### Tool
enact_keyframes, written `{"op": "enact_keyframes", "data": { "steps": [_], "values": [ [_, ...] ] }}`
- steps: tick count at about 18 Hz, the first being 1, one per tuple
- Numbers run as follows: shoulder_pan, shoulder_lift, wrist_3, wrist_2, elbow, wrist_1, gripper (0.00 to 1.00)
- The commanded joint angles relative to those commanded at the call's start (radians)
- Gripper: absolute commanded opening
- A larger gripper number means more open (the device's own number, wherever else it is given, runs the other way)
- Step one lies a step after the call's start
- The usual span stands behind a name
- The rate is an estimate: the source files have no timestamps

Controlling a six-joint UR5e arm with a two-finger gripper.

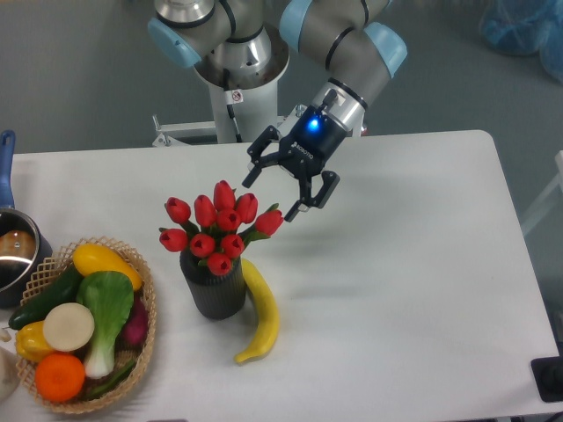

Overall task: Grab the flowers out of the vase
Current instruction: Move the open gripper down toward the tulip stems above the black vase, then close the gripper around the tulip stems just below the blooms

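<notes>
Hovering with gripper (270,196) spread wide, just above and right of the flowers (219,227). Sitting upright in the vase (213,290) on the counter (405,264), touching a banana (260,309), beside a basket (132,352).

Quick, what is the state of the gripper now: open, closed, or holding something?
Gripper: open, holding nothing, just above the flowers.

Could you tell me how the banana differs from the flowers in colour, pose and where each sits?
The banana is yellow; the flowers are red buds with green leaves. The banana lies flat on the table; the flowers stand upright in the vase. The banana is one curved piece; the flowers form a bunch. The banana is beside the vase and the flowers are in it, both untouched by the open gripper.
</notes>
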Motion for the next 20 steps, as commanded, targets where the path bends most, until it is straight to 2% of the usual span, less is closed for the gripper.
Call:
{"op": "enact_keyframes", "data": {
  "steps": [8,15,20],
  "values": [
    [-0.032,-0.04,-0.023,-0.008,0.017,0.012,1.0],
    [-0.088,-0.097,-0.095,-0.006,0.098,0.012,1.0],
    [-0.104,-0.098,-0.098,-0.002,0.097,0.029,1.0]
  ]
}}
